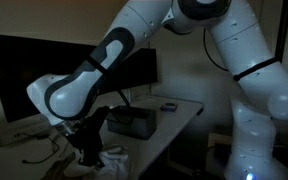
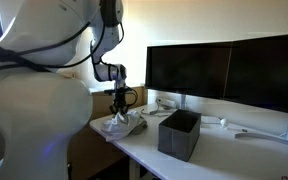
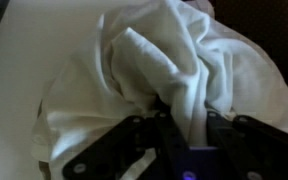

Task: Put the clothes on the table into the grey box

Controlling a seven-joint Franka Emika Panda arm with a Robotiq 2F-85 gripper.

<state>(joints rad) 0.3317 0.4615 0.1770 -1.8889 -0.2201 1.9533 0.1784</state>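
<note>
**Inspector:** What is the state of the gripper (image 3: 189, 128)?

**Assessor:** In the wrist view the jaws are drawn in, with a fold of the whitish garment (image 3: 174, 65) pinched between them. Both exterior views show it low over the heap, toward one end of the table (image 2: 234, 155).

**Inspector:** Where are the task items?

**Assessor:** The garment lies crumpled on the table top and has not been lifted. The grey box (image 2: 179, 133) stands on the same top, open side up, near the heap but apart from it. It sits in front of the monitors (image 2: 224, 70). The light is poor, so I cannot tell whether a second, duller garment lies within the heap.

**Inspector:** What are the risks from here?

**Assessor:** I judge there are three.
- **Slipping:** The hold takes only one fold. So thin a pinch could slip on the lift and drop the cloth back.
- **Dragging:** Most of the fabric will hang below the jaws. If carried low, it may drag on the box's rim and shove or tip the box, which looks light.
- **Draping:** The heap looks about as wide as the box. If released off-centre, part of it would drape over a wall rather than land inside.

**Inspector:** What do you recommend?

**Assessor:** Lift high, centre over the box, then release.
</note>
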